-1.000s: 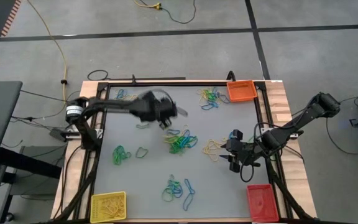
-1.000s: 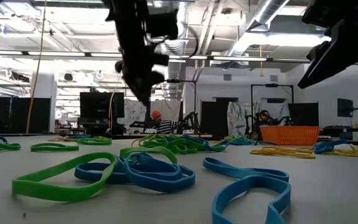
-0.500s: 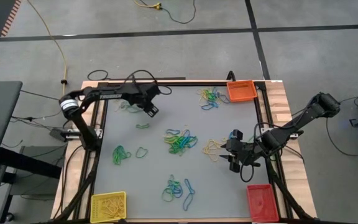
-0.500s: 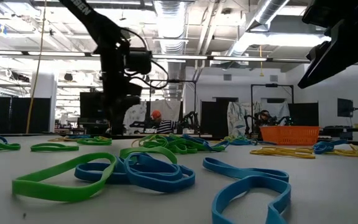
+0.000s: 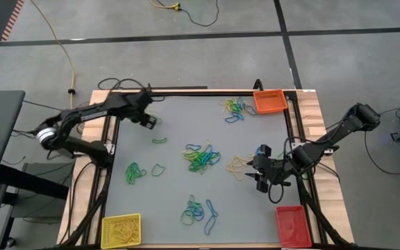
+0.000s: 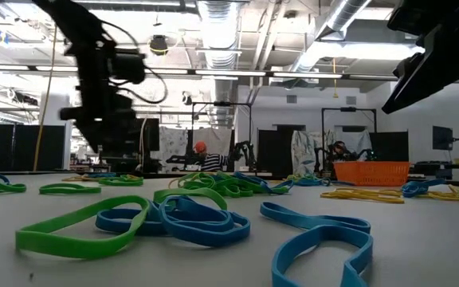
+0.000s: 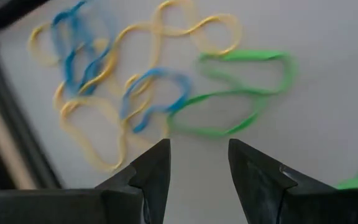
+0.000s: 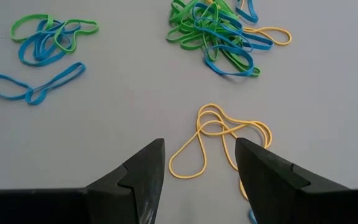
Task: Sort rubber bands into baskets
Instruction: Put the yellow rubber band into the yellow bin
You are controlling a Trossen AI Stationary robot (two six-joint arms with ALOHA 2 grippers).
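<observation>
Left gripper (image 5: 149, 121) open at table's far-left corner; only its wrist cam shows us yellow, blue, green bands (image 7: 143, 99) beneath. Right gripper (image 8: 199, 163) open too.

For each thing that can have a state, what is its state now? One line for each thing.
left gripper: open, empty, above bands at table's far left corner.
right gripper: open, empty, over yellow bands.
rubber bands: scattered loose on table.
yellow basket: holds yellow bands.
orange basket: looks empty.
red basket: looks empty.
</observation>
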